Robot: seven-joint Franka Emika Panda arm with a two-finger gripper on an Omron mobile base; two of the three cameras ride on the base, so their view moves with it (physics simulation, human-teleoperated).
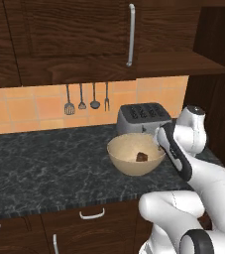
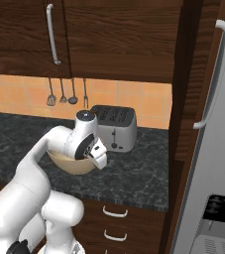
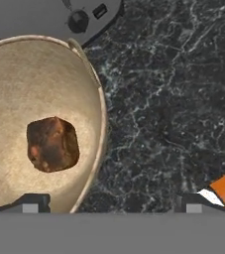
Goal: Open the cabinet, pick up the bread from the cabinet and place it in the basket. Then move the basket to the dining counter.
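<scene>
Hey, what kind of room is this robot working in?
A home kitchen, rendered: a toaster on a black stone counter, cooking utensils hanging on the tiled wall, and dark wood cabinets above.

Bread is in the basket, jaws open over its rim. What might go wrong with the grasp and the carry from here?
1. The open gripper straddles the basket rim; that thin curved wall may slip or tip when pinched.
2. The bread lies loose, so a tilted lift could spill it.
3. The toaster stands close behind; a swing might bump it.

basket (image 2: 73, 163) mostly behind the arm; toaster (image 3: 59, 20) fully in frame
</scene>
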